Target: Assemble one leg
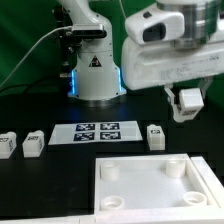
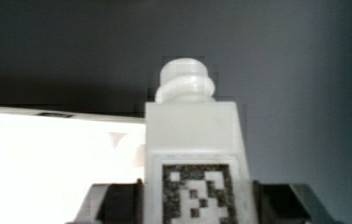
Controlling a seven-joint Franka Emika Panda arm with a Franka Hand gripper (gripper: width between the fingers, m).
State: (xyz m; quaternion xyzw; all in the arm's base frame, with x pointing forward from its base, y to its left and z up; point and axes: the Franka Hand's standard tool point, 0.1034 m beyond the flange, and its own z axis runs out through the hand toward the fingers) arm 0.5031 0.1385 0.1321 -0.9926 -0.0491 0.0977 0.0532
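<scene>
One leg (image 2: 191,130), clamped in the pincer (image 1: 186,100) and held clear of the surface (image 1: 40,190), its peg (image 2: 187,78) pointing away from the pincer; the plate (image 1: 150,186) below the pincer showed empty sockets, so pick-up was judged done, seating and screwing-in left.

Exterior camera looks slightly down across the black worktop (image 1: 30,110) toward the white robot base (image 1: 97,78). Wrist camera's right up against the small white tagged plastic block (image 2: 192,135), shared by both.
</scene>
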